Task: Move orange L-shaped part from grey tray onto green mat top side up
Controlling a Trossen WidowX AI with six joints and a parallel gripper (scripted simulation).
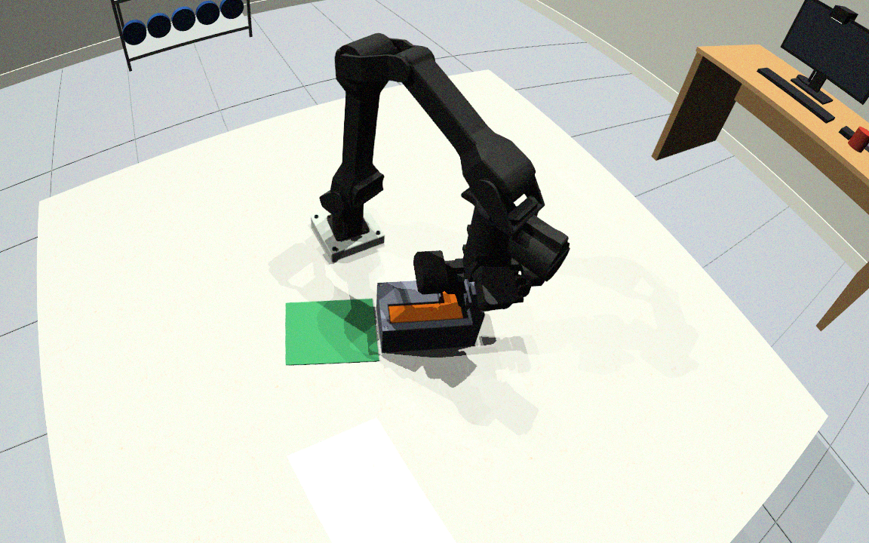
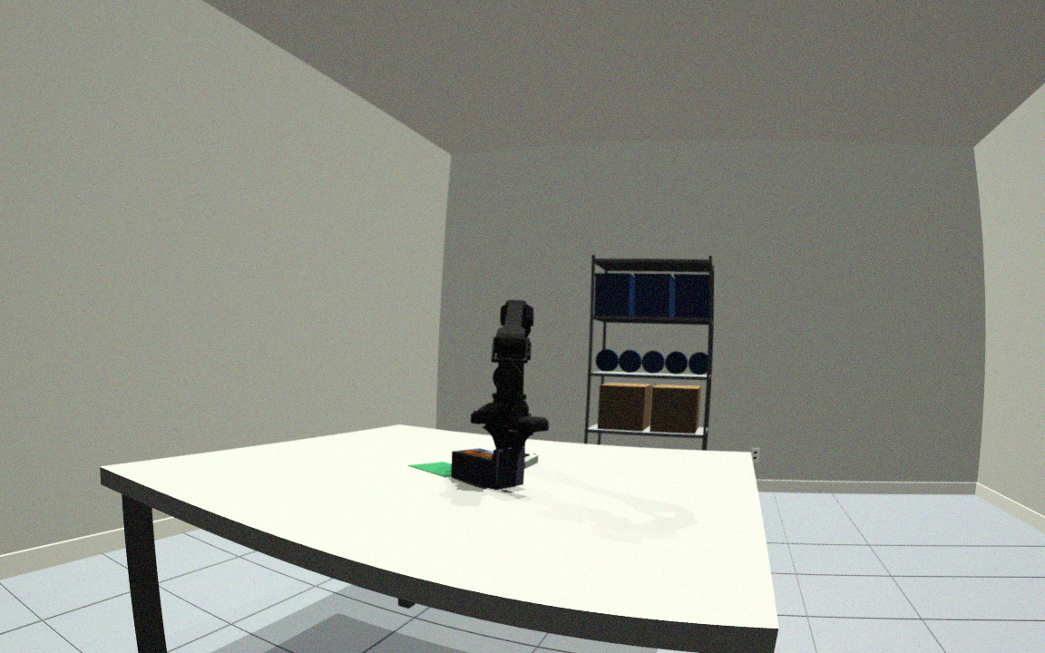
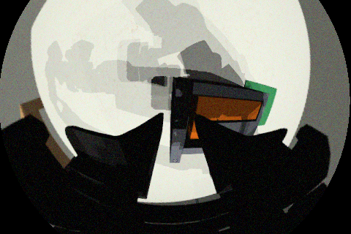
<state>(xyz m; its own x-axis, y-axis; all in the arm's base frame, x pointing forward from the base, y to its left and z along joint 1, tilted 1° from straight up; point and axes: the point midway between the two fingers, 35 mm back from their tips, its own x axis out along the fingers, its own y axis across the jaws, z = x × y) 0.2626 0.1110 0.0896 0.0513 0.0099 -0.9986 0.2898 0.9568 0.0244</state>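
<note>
Top view: orange L-shaped part (image 1: 424, 312) (image 3: 229, 108) in the grey tray (image 1: 428, 338) (image 2: 473, 468) (image 3: 227, 89), lower centre; long axis runs left-right, L end right. Jaws (image 1: 447, 297) part-open, empty, at that end (contact unclear). Tipping, pinching, placing on green mat (image 1: 319, 334) (image 2: 431, 468) (image 3: 270, 95) apparently remain.
</note>
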